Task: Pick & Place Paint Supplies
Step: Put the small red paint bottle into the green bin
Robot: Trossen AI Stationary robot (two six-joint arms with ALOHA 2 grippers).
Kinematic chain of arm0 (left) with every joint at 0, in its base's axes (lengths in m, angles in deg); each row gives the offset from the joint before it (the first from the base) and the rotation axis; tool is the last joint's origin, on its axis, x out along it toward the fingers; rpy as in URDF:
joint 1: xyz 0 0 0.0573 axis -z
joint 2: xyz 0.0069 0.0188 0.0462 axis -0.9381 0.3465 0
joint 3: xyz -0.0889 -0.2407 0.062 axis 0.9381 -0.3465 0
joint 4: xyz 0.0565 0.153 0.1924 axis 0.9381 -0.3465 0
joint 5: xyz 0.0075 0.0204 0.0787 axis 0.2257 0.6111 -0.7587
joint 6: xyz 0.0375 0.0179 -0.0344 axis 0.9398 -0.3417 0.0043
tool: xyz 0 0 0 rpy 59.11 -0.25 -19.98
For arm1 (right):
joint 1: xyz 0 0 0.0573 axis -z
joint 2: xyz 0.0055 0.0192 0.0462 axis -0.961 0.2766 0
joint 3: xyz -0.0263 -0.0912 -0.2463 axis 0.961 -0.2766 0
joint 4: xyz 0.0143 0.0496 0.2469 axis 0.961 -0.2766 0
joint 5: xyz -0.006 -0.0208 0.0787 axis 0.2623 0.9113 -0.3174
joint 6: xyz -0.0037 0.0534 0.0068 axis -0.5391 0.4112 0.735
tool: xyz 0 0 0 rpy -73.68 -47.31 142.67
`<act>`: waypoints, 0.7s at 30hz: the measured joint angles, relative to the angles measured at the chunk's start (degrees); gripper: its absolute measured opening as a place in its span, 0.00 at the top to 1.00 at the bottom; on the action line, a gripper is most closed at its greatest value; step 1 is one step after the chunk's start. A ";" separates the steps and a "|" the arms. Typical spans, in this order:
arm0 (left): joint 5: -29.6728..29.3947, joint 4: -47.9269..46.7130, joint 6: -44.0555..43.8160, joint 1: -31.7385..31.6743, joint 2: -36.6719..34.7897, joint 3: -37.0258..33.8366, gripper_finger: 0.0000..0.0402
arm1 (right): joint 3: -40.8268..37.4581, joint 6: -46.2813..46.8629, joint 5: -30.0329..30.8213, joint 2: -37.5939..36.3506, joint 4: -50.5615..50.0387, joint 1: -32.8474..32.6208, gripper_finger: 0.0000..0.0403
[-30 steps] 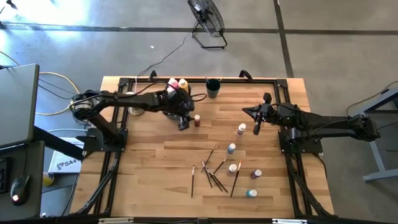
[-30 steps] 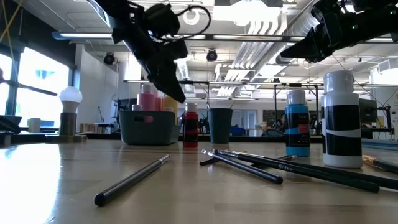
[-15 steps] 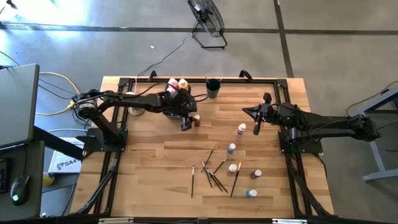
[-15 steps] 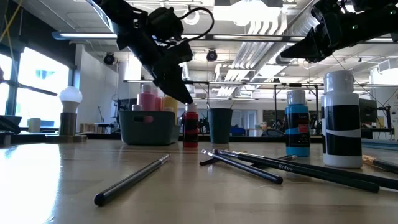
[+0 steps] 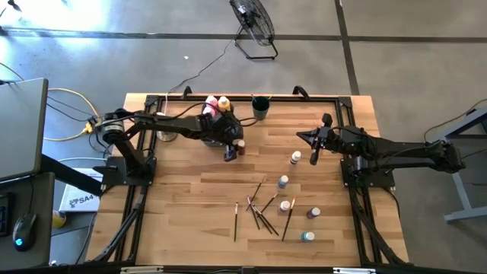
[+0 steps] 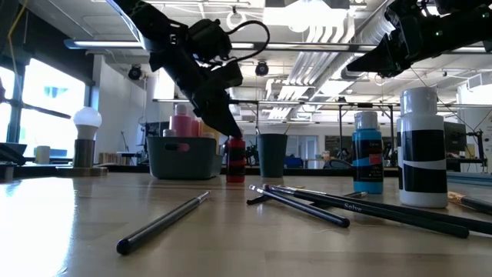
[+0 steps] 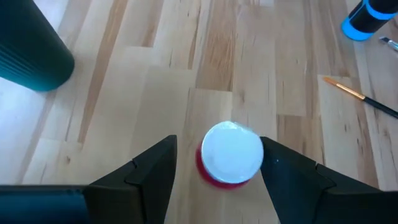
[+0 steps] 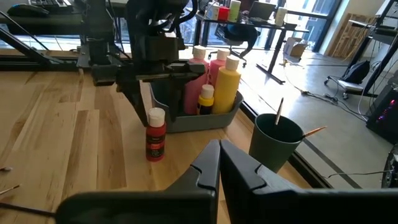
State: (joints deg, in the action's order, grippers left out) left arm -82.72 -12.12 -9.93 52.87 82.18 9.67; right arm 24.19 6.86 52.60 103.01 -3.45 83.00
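A: Your left gripper (image 7: 217, 158) hangs spread over the red bottle (image 7: 229, 155), a finger either side, untouched.
B: White cap, upright, at the bin's (image 5: 215, 120) four o'clock. Right gripper (image 5: 313, 157) clenched, empty.

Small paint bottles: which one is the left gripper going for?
The red one, standing alone near the grey bin. The left gripper is open with a finger either side of its white cap; the other small bottles stand apart toward the right arm.

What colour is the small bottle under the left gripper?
Red with a white cap, clearest in the right wrist view.
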 joint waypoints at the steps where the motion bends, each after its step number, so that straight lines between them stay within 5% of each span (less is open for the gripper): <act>1: 0.21 0.12 0.00 0.00 0.00 0.00 0.46 | 0.01 0.00 0.00 0.02 -0.02 0.00 0.99; 21: 3.06 0.94 -1.31 0.00 0.00 0.00 0.46 | 0.01 -0.02 0.13 0.02 0.00 0.00 0.99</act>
State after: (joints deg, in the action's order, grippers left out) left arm -79.66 -11.18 -11.24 52.87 82.18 9.67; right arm 24.20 6.84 52.73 103.03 -3.45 83.00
